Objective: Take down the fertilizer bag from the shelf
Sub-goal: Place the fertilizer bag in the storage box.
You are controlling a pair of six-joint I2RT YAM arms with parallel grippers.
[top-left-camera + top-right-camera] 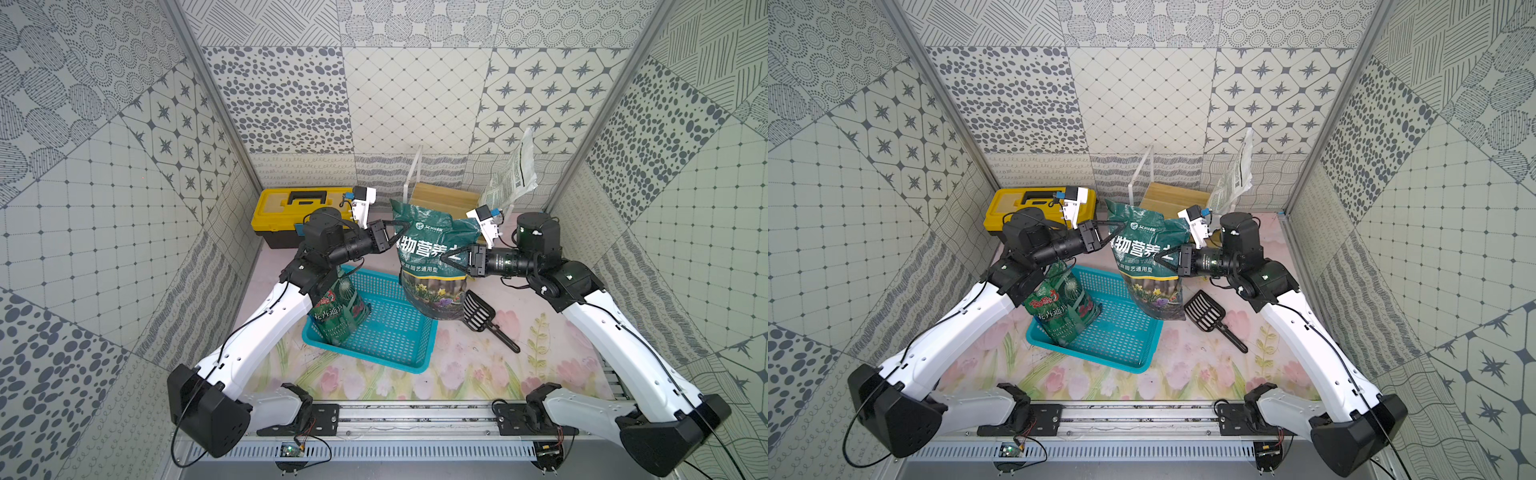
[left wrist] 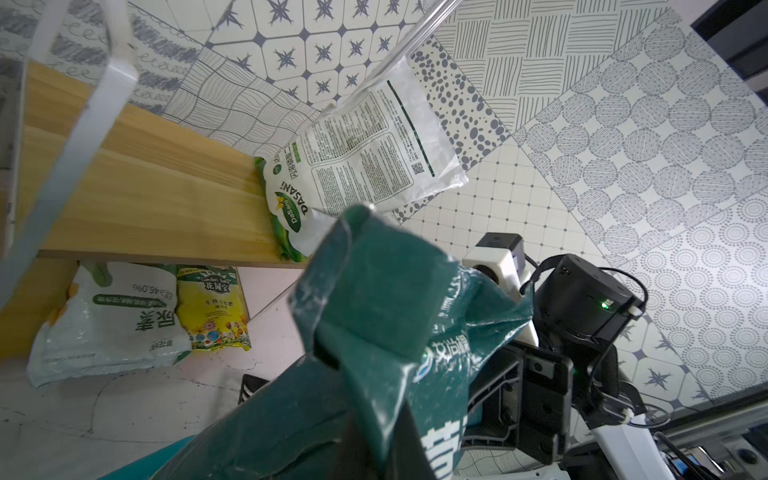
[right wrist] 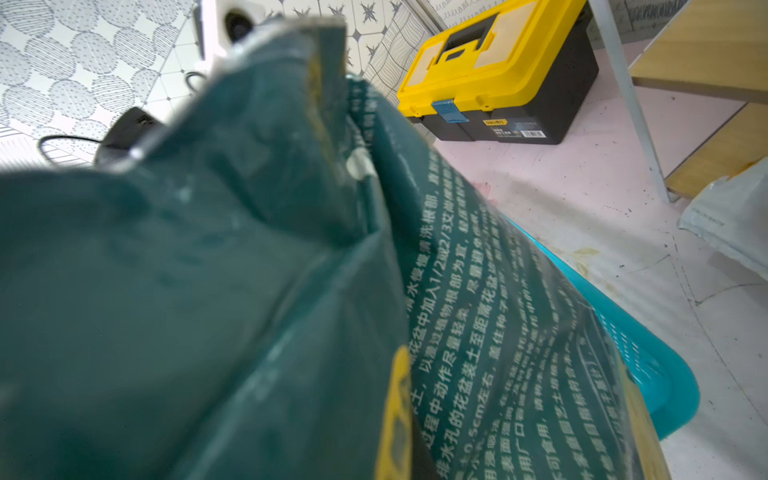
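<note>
"The fingers [image 1: 397, 225] of the left gripper [image 1: 401, 235], were they apart or together?"

"Clamped on the top corner of the dark green fertilizer bag [image 1: 430, 266]. The right gripper [image 1: 446, 259] was pinched shut on its opposite edge, lower down."

"And the bag itself?"

"Off the shelf [image 1: 440, 195], upright in front of it, its bottom over the far corner of the blue basket [image 1: 395, 332]. Touching or not, I couldn't tell. A white pouch [image 1: 515, 166] leaned at the shelf's right end."
</note>
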